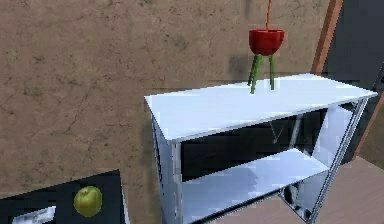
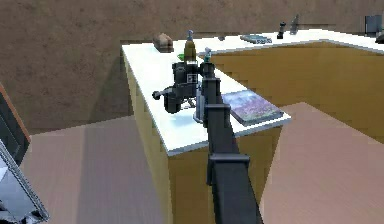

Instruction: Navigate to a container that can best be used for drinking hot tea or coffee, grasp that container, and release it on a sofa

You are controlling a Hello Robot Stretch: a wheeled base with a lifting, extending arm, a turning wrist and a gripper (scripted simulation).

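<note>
The arm (image 2: pixel 225 150) rises from 6 o'clock in the arm side view and ends over a white tabletop (image 2: pixel 148 65) with yellow-wood sides. The jaws sit at its far end, pointing toward 8 o'clock above the white surface. How the jaws stand cannot be told, nor whether they hold anything, because their dark shape merges with what lies behind it.

From the jaws:
- A bottle (image 2: pixel 188 42) stands upright just at 12 o'clock.
- A brown lump (image 2: pixel 162 40) lies at 11 o'clock, near the tabletop's far corner.
- A flat book (image 2: pixel 250 105) lies at 4 o'clock, just beside the arm.
- Several dark small things (image 2: pixel 255 38) lie well apart at 2 o'clock, on the far run of the tabletop.

Where the cup lies relative to the jaws cannot be told, since the things near them are only small blobs.

In the forward view a white shelf unit (image 1: pixel 230 105) stands against a brown wall. A red bowl on green legs (image 1: pixel 266 42) sits on its top at 1 o'clock. At 7 o'clock a green apple (image 1: pixel 88 200) lies on a dark low table (image 1: pixel 40 195).
</note>
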